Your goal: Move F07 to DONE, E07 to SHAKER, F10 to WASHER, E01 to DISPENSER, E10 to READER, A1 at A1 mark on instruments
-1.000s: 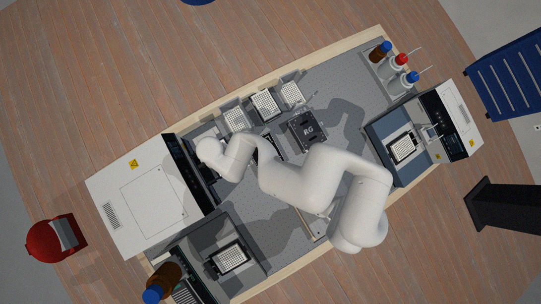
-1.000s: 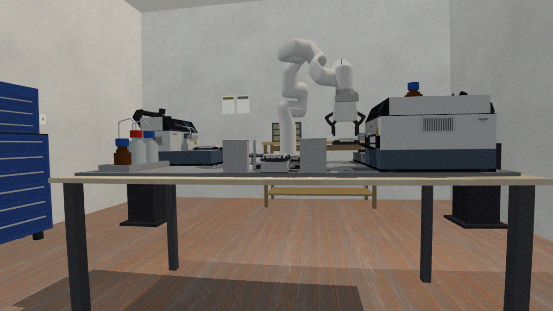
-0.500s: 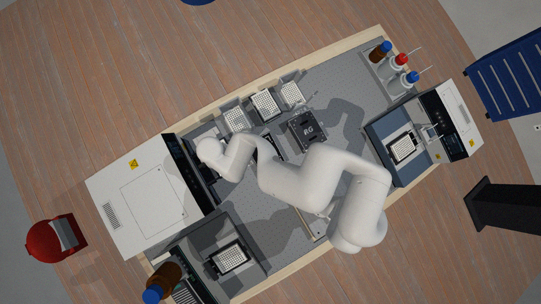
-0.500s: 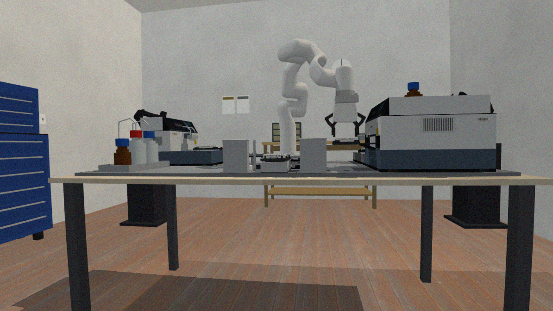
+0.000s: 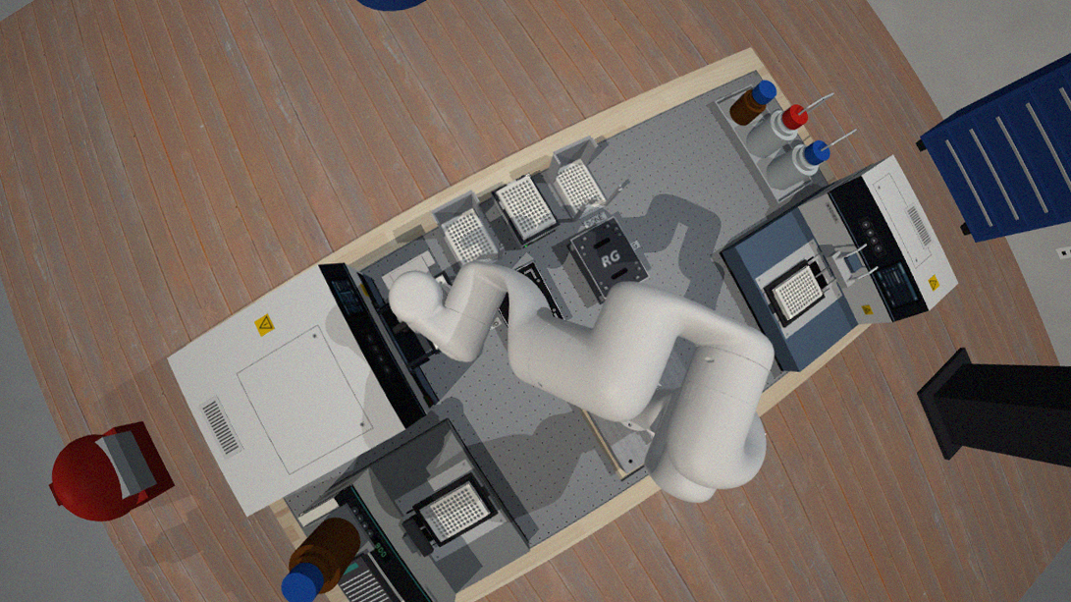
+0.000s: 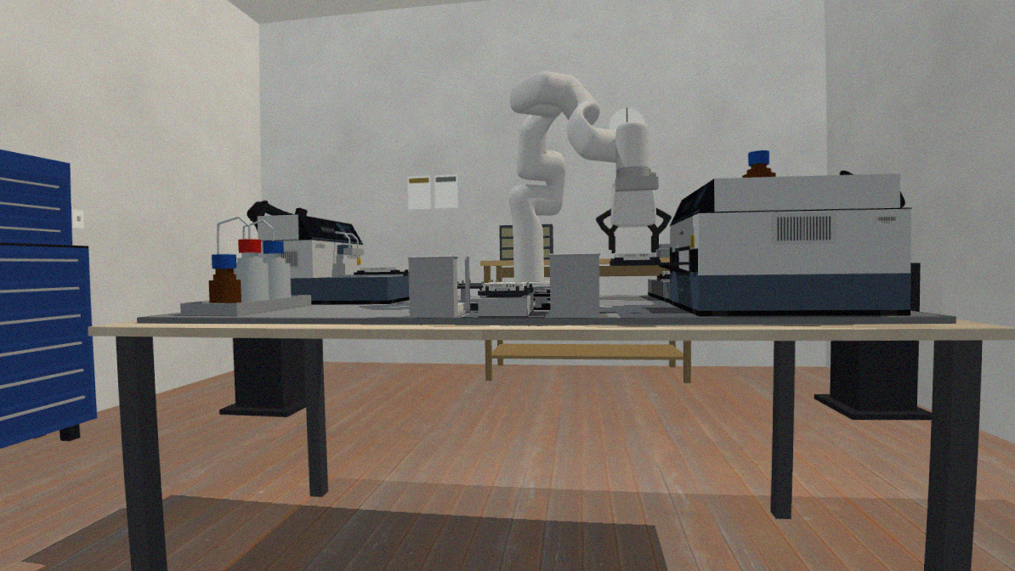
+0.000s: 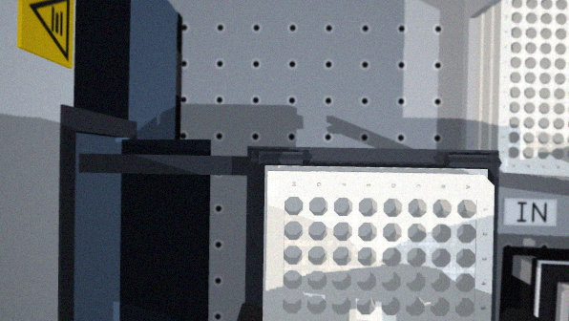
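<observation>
1. The hand (image 6: 632, 240) points straight down beside the front of the big white reader housing (image 6: 795, 240), its two dark fingers (image 6: 604, 225) spread wide apart with nothing between them.
2. Directly beneath it, the wrist view shows a white microplate (image 7: 377, 239) lying flat in a dark frame (image 7: 372, 157). No label can be read on it from here, so its plate name cannot be told.
3. That plate is a pale rectangle with rows of round grey wells, a plain border carrying tiny markings along the top and right edges, and one clipped corner at upper right in the wrist view. Soft shadow bands cross its lower rows.
4. To the plate's right in the wrist view, a small white tag reads IN (image 7: 530, 212); above it stands part of another white well plate (image 7: 535, 81) inside pale rack walls.
5. From above, the white arm (image 5: 608, 352) reaches across the grey perforated deck (image 5: 680, 168) of the bench (image 6: 540, 330) and covers the reader's tray.
6. Three well plates sit in a row at the far edge of the deck: one in a walled rack (image 5: 470, 235), one on a dark nest (image 5: 526, 206), one in another walled rack (image 5: 577, 185).
7. A block marked RG (image 5: 608, 260) stands just beside that row.
8. Another plate (image 5: 796, 293) lies in the blue-grey instrument (image 5: 755, 246) near the bottles, and one more (image 5: 456, 510) in the instrument beside the large brown bottle (image 5: 323, 556).
</observation>
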Action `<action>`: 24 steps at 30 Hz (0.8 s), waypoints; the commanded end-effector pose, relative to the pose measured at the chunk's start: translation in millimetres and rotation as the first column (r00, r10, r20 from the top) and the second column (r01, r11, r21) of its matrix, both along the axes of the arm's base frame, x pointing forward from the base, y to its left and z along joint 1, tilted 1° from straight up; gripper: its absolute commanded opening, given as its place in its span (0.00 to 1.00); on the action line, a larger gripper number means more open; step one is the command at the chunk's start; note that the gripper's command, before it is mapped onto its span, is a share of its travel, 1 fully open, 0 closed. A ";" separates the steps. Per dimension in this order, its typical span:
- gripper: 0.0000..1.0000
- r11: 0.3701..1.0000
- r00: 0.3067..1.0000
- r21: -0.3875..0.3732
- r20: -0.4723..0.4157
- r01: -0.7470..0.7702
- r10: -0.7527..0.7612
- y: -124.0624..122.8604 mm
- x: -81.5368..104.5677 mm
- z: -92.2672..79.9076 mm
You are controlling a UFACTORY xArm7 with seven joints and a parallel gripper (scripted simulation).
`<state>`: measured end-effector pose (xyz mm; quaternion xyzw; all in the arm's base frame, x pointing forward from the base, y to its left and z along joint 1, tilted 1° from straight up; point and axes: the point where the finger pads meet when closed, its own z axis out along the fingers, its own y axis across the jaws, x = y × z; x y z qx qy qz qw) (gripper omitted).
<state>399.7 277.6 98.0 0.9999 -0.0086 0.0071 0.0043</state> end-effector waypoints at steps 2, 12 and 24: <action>1.00 1.000 1.000 0.004 0.005 0.000 0.000 1.2 1.7 1.5; 1.00 1.000 1.000 0.004 0.005 0.000 0.000 1.2 1.7 -1.8; 1.00 1.000 1.000 0.004 0.005 0.000 0.000 1.2 1.8 -5.1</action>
